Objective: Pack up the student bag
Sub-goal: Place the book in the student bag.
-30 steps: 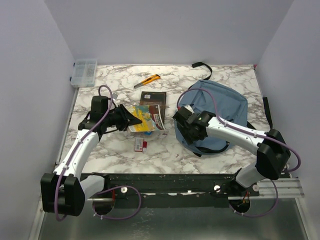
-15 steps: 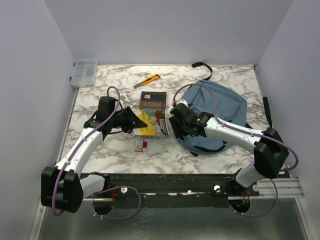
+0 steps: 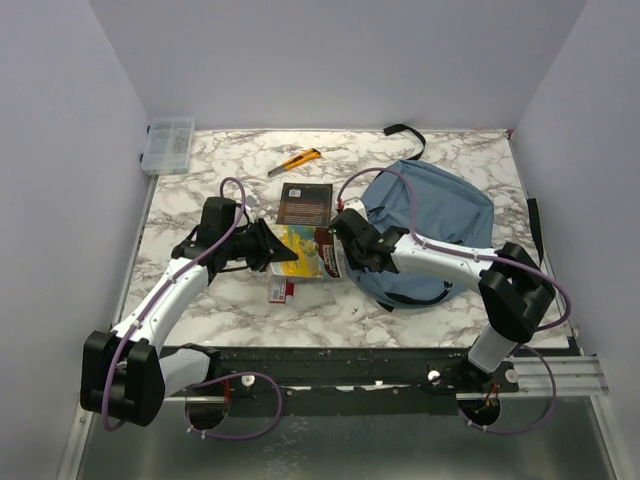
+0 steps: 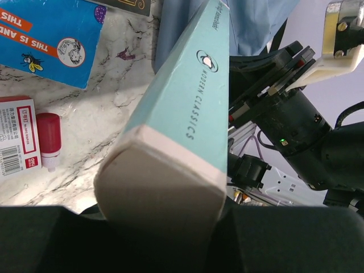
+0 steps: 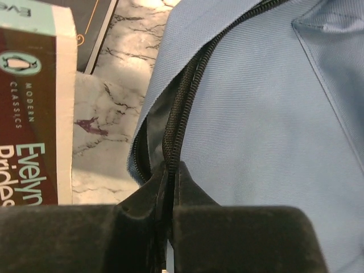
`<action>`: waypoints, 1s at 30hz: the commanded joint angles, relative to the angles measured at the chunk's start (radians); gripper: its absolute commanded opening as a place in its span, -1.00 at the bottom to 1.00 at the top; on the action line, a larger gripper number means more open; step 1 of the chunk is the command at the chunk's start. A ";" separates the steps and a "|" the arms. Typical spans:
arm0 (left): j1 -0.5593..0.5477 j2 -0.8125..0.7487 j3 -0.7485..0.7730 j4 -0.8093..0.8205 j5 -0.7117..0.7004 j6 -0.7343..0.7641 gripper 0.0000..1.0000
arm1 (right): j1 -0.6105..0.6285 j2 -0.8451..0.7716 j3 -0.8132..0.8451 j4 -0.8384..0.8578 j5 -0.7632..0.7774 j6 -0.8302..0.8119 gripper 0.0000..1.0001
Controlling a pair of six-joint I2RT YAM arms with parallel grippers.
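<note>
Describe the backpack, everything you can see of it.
The backpack is soft dusty-blue woven fabric, rounded, lying flat on the right side of the marble table. Black straps trail off its far and right edges. A dark zipper runs along its left edge, parted into a slit. The right gripper is clamped on that zipper edge. Nothing inside shows.

We watch the table from above-behind w/ top cam; both wrist cams sit v. close, facing inward, sharing book & student bag.
</note>
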 commanded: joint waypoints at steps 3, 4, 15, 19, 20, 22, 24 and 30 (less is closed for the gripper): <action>-0.006 -0.029 0.006 0.078 0.064 -0.011 -1.00 | 0.004 -0.022 0.067 -0.084 0.123 -0.003 -0.99; -0.008 -0.029 0.008 0.081 0.067 -0.013 -1.00 | 0.004 -0.032 0.080 -0.107 0.126 -0.012 -0.99; -0.049 -0.015 0.017 0.190 0.160 -0.139 -1.00 | -0.016 -0.118 0.205 -0.199 0.161 -0.139 -0.99; -0.119 0.009 0.021 0.241 0.138 -0.221 -1.00 | -0.076 -0.137 0.241 -0.164 0.076 -0.157 -0.99; -0.128 0.018 0.017 0.257 0.137 -0.253 -1.00 | -0.100 -0.137 0.257 -0.171 0.037 -0.153 -0.99; -0.139 0.028 0.003 0.279 0.124 -0.306 -1.00 | -0.137 -0.143 0.283 -0.166 -0.037 -0.152 -0.99; -0.149 0.040 -0.006 0.290 0.088 -0.346 -1.00 | -0.165 -0.149 0.298 -0.158 -0.091 -0.163 -0.99; -0.204 0.131 0.024 0.328 -0.031 -0.481 -1.00 | -0.275 -0.149 0.380 -0.181 -0.320 -0.145 -0.99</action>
